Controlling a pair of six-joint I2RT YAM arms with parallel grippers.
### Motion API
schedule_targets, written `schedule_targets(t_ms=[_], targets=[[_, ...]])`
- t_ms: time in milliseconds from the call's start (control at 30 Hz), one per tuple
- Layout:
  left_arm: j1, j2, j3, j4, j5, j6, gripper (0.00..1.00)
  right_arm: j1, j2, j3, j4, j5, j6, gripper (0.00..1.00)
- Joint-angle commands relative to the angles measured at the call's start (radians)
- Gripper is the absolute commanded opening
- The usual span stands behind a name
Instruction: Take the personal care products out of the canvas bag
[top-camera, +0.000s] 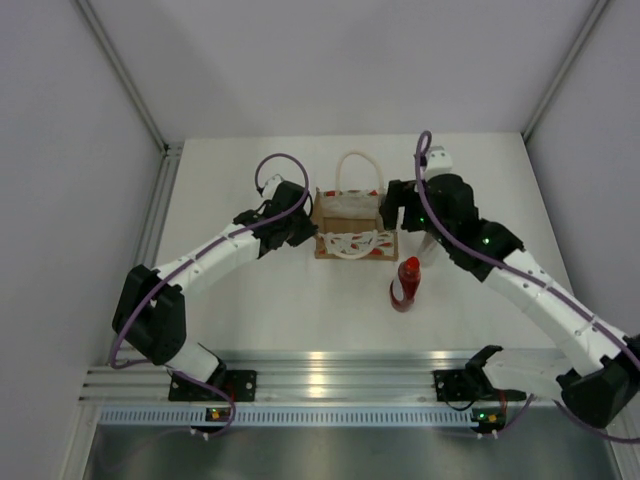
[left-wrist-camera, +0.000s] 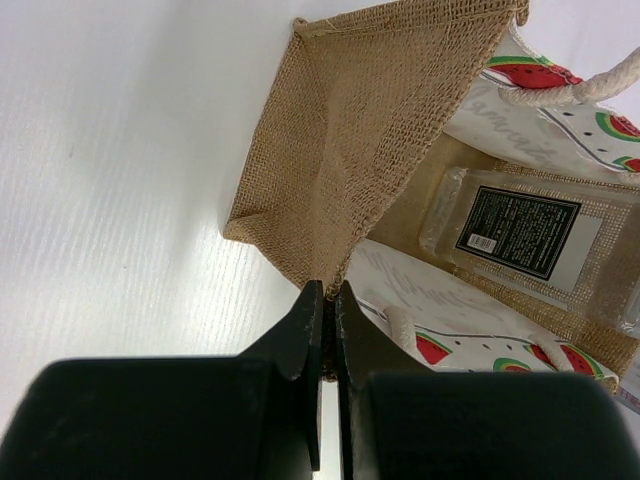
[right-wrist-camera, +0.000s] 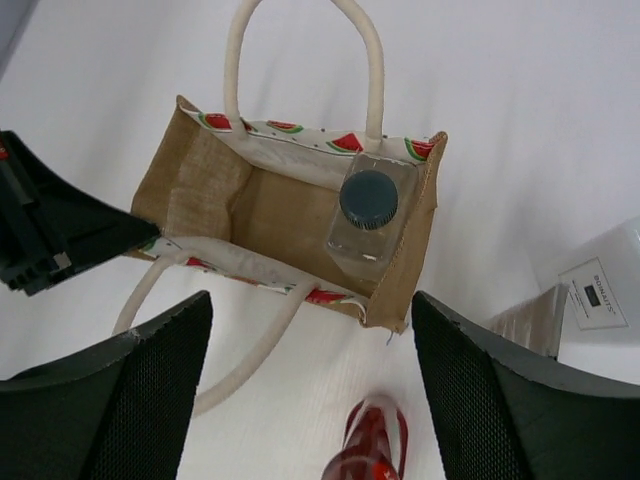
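**One bottle left in the bag, right gripper hanging open above it**

The pale bottle (right-wrist-camera: 368, 215) is sitting inside the bag (right-wrist-camera: 200, 190), against its right end wall. It appears upright, with its round dark cap (right-wrist-camera: 368, 197) facing up. Its body is looking clear, flat-sided and smooth, and the left wrist view is showing a black label on it.

The bag is a small boxy tote of coarse tan weave. It has a white rim printed with watermelon slices and thick white rope handles (right-wrist-camera: 300, 60).

The red bottle (top-camera: 405, 283), glossy and rounded, is standing just outside the bag, by its front right corner. What is likely the white bottle (right-wrist-camera: 595, 290) is standing to the bag's right.

The left gripper (left-wrist-camera: 328, 295) is pinching the rim of the bag's left end wall, fingers fully closed on the fabric. The right gripper (right-wrist-camera: 310, 300) is hovering over the bag's right end with its fingers spread wide, holding nothing.

The step in hand appears to be fetching the last bottle. The next move probably calls for lowering the right gripper between the handles. It would then close on the cap and lift straight up without snagging rope or soft wall.
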Motion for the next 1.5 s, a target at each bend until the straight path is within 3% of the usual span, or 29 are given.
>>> schedule_targets(t_ms=[0, 233, 400, 1000, 1467], targets=[[0.009, 0.005, 0.002, -0.03, -0.035, 0.017, 0.0, -0.036, 0.159, 0.171, -0.118, 0.028, 0.001, 0.77], [0.007, 0.001, 0.007, -0.032, -0.03, 0.007, 0.0, -0.074, 0.405, 0.357, -0.234, 0.014, 0.034, 0.69], [0.009, -0.01, 0.005, -0.032, -0.043, 0.014, 0.0, -0.103, 0.517, 0.434, -0.265, 0.01, 0.034, 0.56], [0.009, -0.012, -0.001, -0.032, -0.046, 0.017, 0.0, -0.114, 0.643, 0.457, -0.268, -0.007, 0.035, 0.52], [0.009, -0.012, -0.004, -0.032, -0.049, 0.014, 0.0, -0.114, 0.735, 0.459, -0.268, 0.031, 0.075, 0.56]])
